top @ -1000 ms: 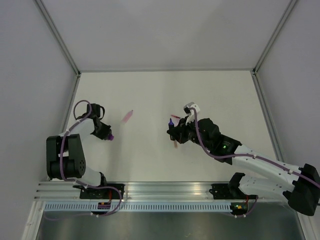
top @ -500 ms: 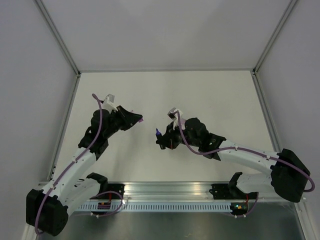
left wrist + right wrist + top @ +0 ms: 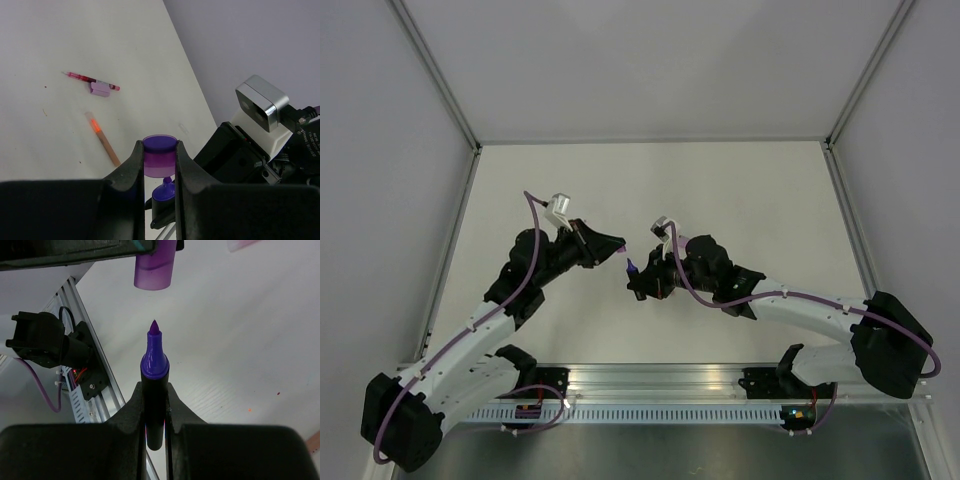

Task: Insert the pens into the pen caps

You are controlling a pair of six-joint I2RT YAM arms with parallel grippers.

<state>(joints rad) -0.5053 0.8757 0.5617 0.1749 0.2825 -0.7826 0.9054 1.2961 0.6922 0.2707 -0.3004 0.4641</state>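
White table [image 3: 740,190], grey walls [image 3: 620,70]. My left claw [image 3: 159,150] pinches the purple cap [image 3: 159,159], mouth toward the pen. My right claw [image 3: 155,405] clamps the pen [image 3: 154,370]: long axis 6–12, tip at 12, just short of the cap, not touching. Line up both axes, then push straight, no tilt.

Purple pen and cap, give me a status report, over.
Left gripper shut on purple cap. Right gripper shut on purple pen. Tip aimed at cap mouth, not yet in. Nothing between them.
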